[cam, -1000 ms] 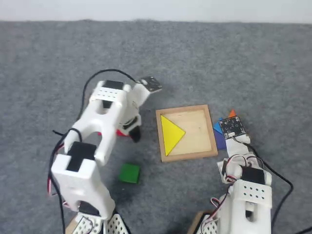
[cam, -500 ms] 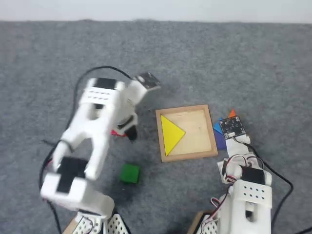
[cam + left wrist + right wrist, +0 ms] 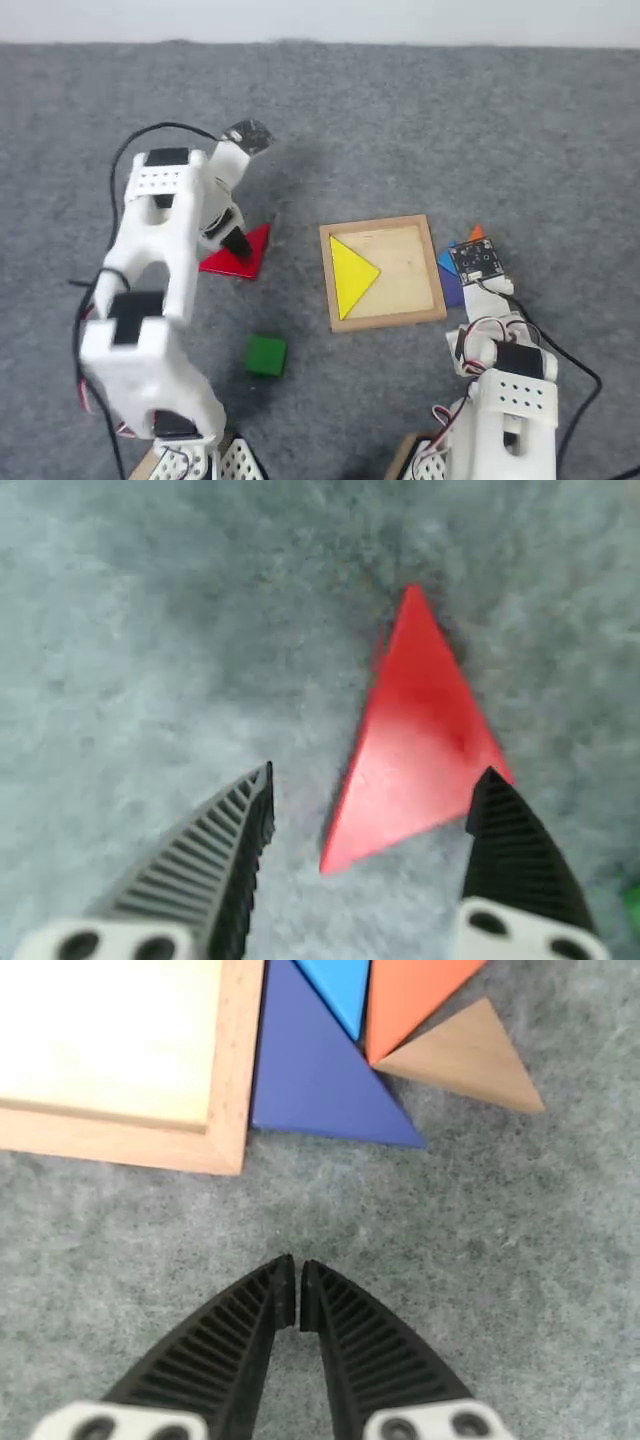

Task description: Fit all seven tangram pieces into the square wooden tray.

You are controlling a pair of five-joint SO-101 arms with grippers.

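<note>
Left jaws wide, red triangle flat between them, nearer one, right jaws closed

High view overhead, far; wrist views near, downward; right shares tray.

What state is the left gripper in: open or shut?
Open. The left gripper has its fingers wide apart over the flat red triangular piece on the grey carpet.

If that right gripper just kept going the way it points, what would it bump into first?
Likely the bare carpet right under its fingertips, though depth is unclear.
</note>
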